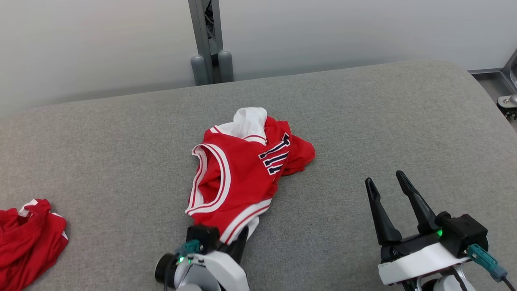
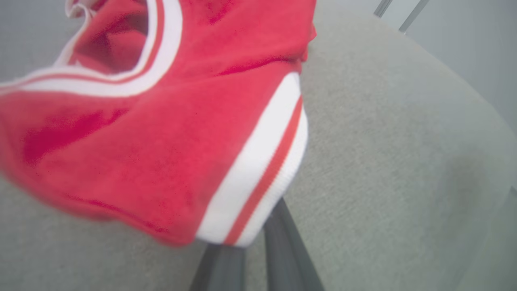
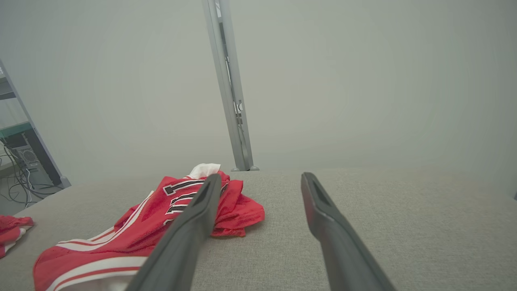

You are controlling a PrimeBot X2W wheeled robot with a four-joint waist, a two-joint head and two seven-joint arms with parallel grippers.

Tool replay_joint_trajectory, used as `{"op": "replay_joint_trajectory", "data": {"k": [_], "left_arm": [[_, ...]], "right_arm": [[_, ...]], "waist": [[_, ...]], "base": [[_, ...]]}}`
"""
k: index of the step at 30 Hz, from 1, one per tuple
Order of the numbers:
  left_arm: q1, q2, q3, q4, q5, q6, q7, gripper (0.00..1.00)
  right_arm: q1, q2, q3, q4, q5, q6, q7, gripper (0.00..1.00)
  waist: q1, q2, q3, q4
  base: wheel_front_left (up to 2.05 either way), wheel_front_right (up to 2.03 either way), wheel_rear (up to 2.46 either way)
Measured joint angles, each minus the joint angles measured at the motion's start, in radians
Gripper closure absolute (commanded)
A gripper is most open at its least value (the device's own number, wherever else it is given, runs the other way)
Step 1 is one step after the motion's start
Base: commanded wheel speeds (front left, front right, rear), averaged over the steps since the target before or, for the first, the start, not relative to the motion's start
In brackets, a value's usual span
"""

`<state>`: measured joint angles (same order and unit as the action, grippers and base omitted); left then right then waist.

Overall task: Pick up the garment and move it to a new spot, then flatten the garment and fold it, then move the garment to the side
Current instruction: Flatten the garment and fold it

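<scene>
Jersey (image 1: 242,178) first: the red garment lies crumpled near the middle of the grey cloth-covered bench (image 1: 363,121), stretched from the near edge away toward the back. You can see white trim with thin red lines around its armhole and hem, dark block figures edged in white on its right side, and a white patch of cloth at the far end.

Your left claw (image 1: 232,238) sits at the near end of the jersey. Its dark fingers (image 2: 282,238) run up under the striped hem, and in the left wrist view that hem drapes over their tips, so the tips themselves are hidden. The claw is closed, pinching the hem of the jersey, and the cloth there looks raised off the bench.

Your right claw (image 1: 384,178) is well apart from the jersey, out to its right. Its two fingers are spread wide with nothing between them. In the right wrist view the jersey shows past the left-hand finger, not touching it.

A second red cloth (image 1: 28,238) with a little white on it lies bunched at the left edge of the bench, well apart from the jersey. A grey metal post (image 1: 204,40) stands behind the bench against a pale wall (image 1: 363,28).
</scene>
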<state>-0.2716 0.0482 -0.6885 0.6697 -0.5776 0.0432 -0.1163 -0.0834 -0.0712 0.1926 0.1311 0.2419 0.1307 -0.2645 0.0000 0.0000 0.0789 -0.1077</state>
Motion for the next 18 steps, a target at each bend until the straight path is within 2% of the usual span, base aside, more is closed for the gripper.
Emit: {"op": "replay_joint_trajectory", "data": {"k": [5,9,14,18], "left_arm": [[-0.047,0.009,0.074,-0.217,-0.068,-0.025,-0.02,1.0],[-0.115,0.028,0.112,-0.379,-0.116,-0.042,0.048,1.0],[-0.253,0.067,0.151,-0.477,-0.133,-0.041,0.138,1.0],[-0.372,0.053,0.203,-0.499,-0.198,-0.05,0.19,1.0]], "right_arm": [[0.002,0.005,-0.003,-0.002,0.005,0.0,0.0,0.0],[0.002,0.011,0.007,0.005,0.007,0.0,0.0,0.0],[-0.008,0.017,0.025,0.008,0.011,0.0,0.0,0.0],[-0.021,0.018,0.025,0.005,0.014,0.0,0.0,0.0]], "waist": [[0.0,0.0,-0.019,-0.004],[0.0,0.0,-0.031,-0.009],[0.0,0.0,-0.036,-0.036],[0.0,0.0,-0.034,-0.066]], "base": [[0.0,0.0,0.0],[0.0,0.0,0.0],[0.0,0.0,0.0],[0.0,0.0,0.0]]}}
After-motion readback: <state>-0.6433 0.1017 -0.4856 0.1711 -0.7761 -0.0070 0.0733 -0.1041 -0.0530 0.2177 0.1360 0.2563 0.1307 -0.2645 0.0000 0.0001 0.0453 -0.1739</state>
